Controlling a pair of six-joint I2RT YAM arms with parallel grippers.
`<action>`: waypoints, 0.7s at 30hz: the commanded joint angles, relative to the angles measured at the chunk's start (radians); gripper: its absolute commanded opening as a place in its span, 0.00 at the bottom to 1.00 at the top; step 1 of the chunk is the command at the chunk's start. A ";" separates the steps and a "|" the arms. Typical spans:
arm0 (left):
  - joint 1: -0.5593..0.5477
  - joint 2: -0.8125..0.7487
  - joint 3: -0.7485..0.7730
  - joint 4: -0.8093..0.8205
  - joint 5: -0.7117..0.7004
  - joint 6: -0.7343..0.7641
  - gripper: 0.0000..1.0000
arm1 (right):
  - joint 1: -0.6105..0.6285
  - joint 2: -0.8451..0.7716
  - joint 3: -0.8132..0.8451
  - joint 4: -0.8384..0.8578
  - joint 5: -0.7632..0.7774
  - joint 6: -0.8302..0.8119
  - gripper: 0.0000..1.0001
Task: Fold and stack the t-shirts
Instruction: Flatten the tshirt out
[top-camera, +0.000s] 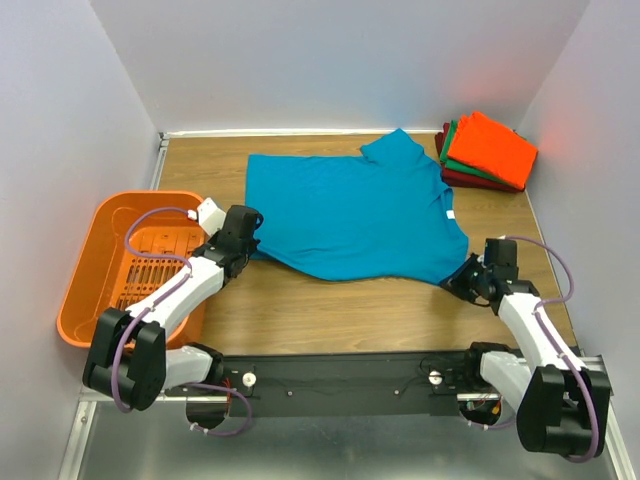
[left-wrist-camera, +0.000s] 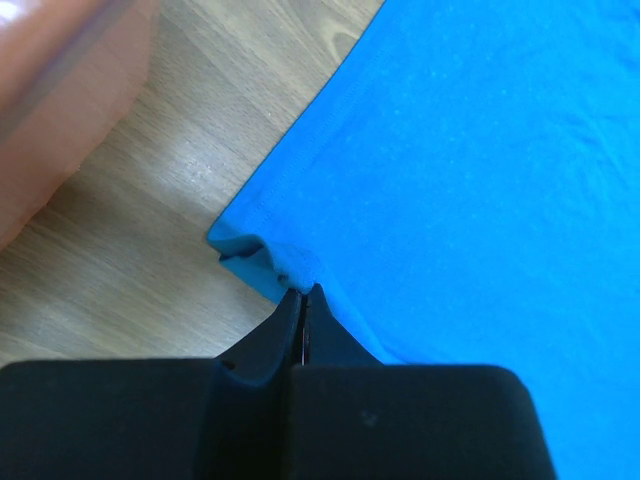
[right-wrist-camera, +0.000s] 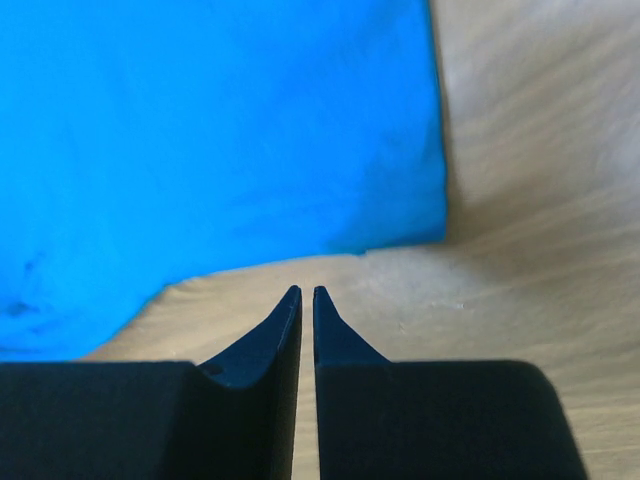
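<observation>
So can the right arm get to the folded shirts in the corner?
Probably yes: the table beside the teal shirt is bare up to the folded pile, though it's a stretch for the right pincer.

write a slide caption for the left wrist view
left gripper shut, pinching the bunched corner of the teal-blue cloth t-shirt on the wooden table

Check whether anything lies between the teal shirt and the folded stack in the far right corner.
Nothing visible does. Only bare table separates the teal t-shirt from the stack of folded t-shirts.
</observation>
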 joint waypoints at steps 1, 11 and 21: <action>0.000 -0.018 -0.006 0.020 -0.017 0.010 0.00 | 0.045 0.009 -0.028 -0.021 0.016 0.032 0.15; 0.000 -0.022 0.003 0.020 -0.013 0.021 0.00 | 0.056 0.095 -0.028 0.019 0.131 0.075 0.23; 0.000 -0.025 0.005 0.028 -0.004 0.030 0.00 | 0.056 0.215 0.039 0.022 0.242 0.087 0.27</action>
